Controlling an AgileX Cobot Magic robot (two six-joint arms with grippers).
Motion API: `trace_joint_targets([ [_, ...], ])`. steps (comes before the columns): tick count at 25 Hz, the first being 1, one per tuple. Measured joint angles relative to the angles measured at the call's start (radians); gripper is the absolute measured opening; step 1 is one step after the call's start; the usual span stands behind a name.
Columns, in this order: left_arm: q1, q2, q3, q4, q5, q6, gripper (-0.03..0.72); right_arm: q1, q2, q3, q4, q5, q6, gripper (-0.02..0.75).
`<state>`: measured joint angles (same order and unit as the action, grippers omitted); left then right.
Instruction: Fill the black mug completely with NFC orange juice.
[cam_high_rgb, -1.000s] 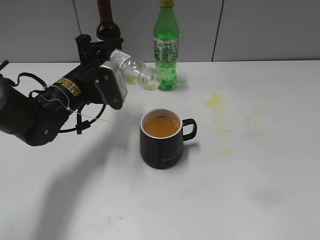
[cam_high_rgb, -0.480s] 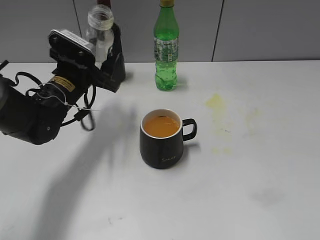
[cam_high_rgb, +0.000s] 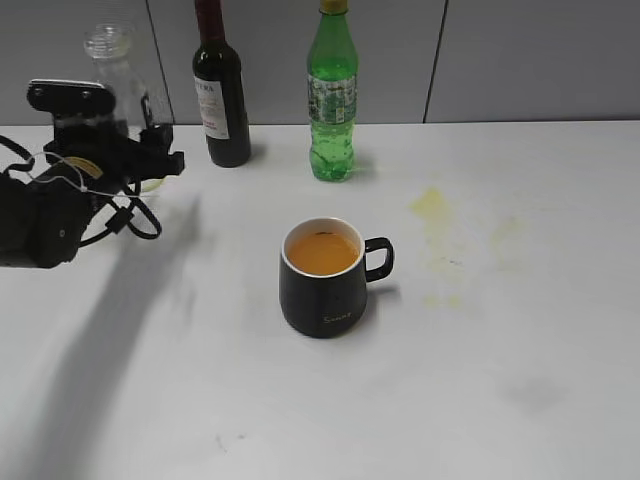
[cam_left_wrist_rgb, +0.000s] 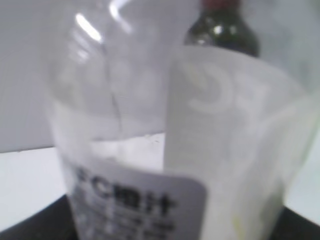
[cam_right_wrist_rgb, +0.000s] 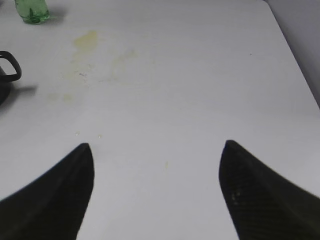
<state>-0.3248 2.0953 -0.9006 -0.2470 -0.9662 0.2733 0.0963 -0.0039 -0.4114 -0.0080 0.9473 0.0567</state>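
The black mug (cam_high_rgb: 323, 278) stands mid-table, upright, handle to the right, holding orange juice (cam_high_rgb: 322, 252) to a little below its white rim. Its handle shows at the left edge of the right wrist view (cam_right_wrist_rgb: 10, 67). My left gripper (cam_high_rgb: 118, 150) is at the far left rear, shut on the clear juice bottle (cam_high_rgb: 113, 75), which is upright, uncapped and nearly empty. The bottle fills the left wrist view (cam_left_wrist_rgb: 165, 150), label facing the camera. My right gripper (cam_right_wrist_rgb: 156, 150) is open and empty over bare table right of the mug; it is out of the exterior view.
A dark wine bottle (cam_high_rgb: 221, 85) and a green soda bottle (cam_high_rgb: 331, 95) stand at the back by the grey wall. Yellowish juice stains (cam_high_rgb: 432, 203) mark the table right of the mug, also in the right wrist view (cam_right_wrist_rgb: 87, 40). The table's right edge runs close in the right wrist view.
My left gripper turned the bottle from tilted above the mug to upright and carried it back to the far left. The mug has not moved.
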Motion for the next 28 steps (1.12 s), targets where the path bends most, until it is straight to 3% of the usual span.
trace_joint_targets([
  [7,0.093,0.047,-0.080,0.046,0.085,-0.057,0.469,0.000,0.000,0.000,0.000,0.000,0.000,0.592],
  [21,0.094,0.203,-0.212,0.100,0.117,-0.095,0.469,0.000,0.000,0.000,0.000,0.000,0.000,0.592],
  [28,0.094,0.216,-0.218,0.109,0.117,-0.098,0.544,0.000,0.000,0.000,0.000,0.000,0.000,0.592],
])
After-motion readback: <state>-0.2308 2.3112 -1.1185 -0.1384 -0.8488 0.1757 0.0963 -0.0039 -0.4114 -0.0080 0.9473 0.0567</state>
